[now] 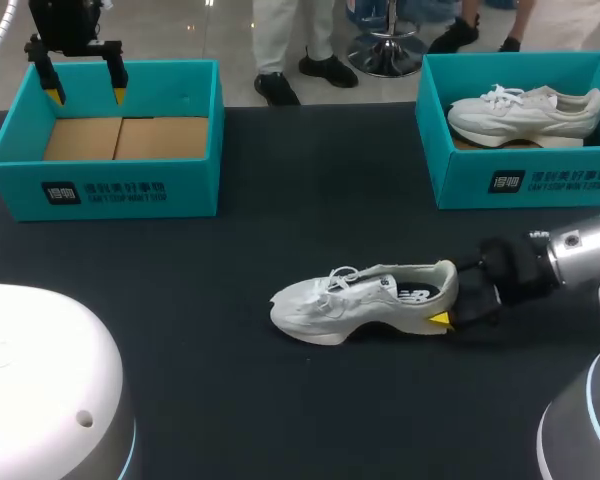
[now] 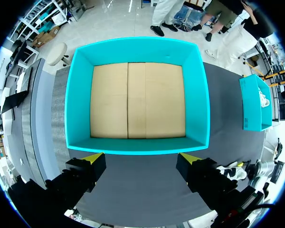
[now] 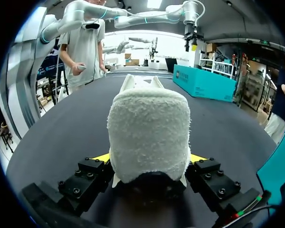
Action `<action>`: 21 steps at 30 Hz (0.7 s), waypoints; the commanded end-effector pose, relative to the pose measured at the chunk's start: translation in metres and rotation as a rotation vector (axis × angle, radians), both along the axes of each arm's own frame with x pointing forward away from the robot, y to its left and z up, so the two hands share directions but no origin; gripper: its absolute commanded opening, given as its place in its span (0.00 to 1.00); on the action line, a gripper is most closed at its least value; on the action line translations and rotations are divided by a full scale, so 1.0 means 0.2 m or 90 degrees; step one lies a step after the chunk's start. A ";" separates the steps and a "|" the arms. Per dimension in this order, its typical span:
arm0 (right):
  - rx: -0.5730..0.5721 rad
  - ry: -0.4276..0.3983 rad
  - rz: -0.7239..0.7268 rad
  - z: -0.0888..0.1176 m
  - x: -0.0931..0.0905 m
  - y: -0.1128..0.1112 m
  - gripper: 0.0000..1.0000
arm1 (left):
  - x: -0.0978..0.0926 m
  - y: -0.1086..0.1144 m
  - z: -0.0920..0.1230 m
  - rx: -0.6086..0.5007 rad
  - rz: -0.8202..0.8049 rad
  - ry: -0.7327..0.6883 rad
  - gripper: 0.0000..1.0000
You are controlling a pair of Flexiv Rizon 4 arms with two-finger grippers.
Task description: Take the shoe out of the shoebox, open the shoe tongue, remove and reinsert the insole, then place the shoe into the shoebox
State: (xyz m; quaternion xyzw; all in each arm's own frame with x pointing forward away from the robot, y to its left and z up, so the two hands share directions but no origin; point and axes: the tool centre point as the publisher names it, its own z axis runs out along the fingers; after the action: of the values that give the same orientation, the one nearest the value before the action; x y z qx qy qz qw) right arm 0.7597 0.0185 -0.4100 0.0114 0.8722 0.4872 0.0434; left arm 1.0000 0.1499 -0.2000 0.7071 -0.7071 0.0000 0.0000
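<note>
A white shoe (image 1: 365, 300) lies on its sole in the middle of the black table, toe to the left. My right gripper (image 1: 450, 302) is at its heel. In the right wrist view the terry-lined heel (image 3: 149, 133) fills the gap, and both yellow tips press its sides, so the gripper (image 3: 149, 159) is shut on the shoe. My left gripper (image 1: 85, 92) hangs open above the empty teal shoebox (image 1: 120, 190) at the back left. Its wrist view looks straight down into that box (image 2: 137, 145), with the gripper (image 2: 140, 159) holding nothing.
A second teal shoebox (image 1: 520, 180) at the back right holds another white shoe (image 1: 525, 112). Black table surface stretches between the two boxes and in front of the lying shoe.
</note>
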 end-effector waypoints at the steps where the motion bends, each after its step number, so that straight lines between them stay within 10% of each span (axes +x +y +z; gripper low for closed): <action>1: 0.003 0.011 0.024 0.00 0.03 -0.03 0.00 | 0.00 0.00 0.00 0.000 0.000 0.000 1.00; 21: -0.009 0.027 0.023 -0.06 0.04 0.00 0.00 | 0.00 0.00 0.00 0.000 0.000 0.000 1.00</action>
State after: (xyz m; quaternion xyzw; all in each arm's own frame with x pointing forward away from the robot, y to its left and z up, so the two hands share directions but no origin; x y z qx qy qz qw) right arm 0.7670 0.0157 -0.4199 0.0046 0.8750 0.4838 0.0157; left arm 1.0000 0.1499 -0.2000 0.7071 -0.7072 0.0000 0.0000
